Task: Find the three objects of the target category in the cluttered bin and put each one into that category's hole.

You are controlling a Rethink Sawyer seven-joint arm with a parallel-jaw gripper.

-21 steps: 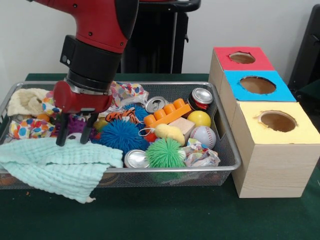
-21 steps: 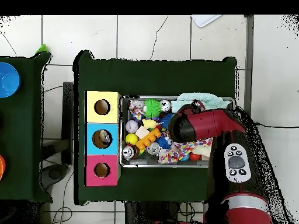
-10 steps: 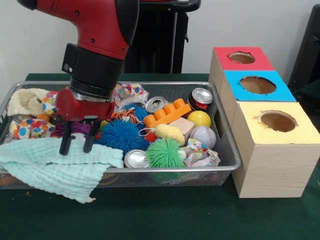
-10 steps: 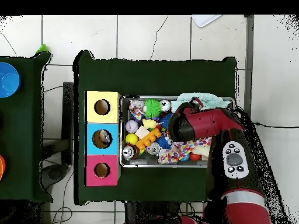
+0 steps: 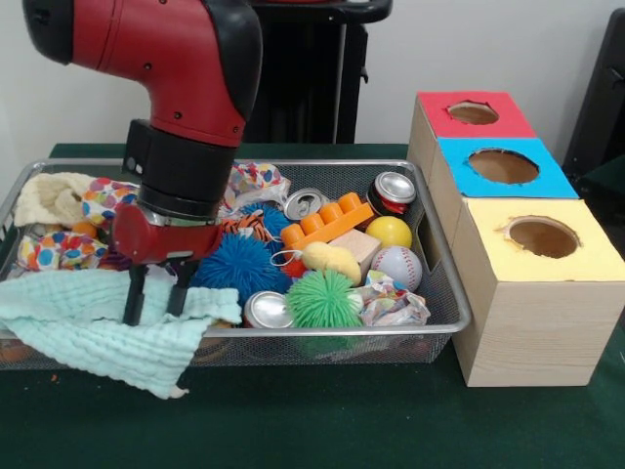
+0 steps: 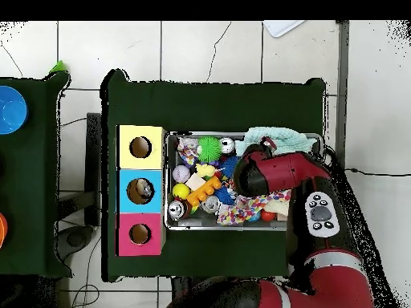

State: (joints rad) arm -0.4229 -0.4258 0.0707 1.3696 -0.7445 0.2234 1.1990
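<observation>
Arm over the left end of my wire mesh bin (image 5: 444,293), gripper on the cloth.

In my front view, the biggest item is the bin, left of the wooden boxes with red (image 5: 473,113), blue (image 5: 503,166) and yellow (image 5: 543,237) holes on top. The red arm (image 5: 176,98) drops into the bin, and its gripper (image 5: 156,298) has both fingers spread apart, tips resting on the mint green cloth (image 5: 98,327) draped over the front rim, nothing held. Beside it sit a blue spiky ball (image 5: 239,266), a green spiky ball (image 5: 322,298), an orange toy brick (image 5: 327,223), a baseball (image 5: 398,266), a yellow ball (image 5: 389,232) and three cans (image 5: 266,311) (image 5: 394,188).
</observation>
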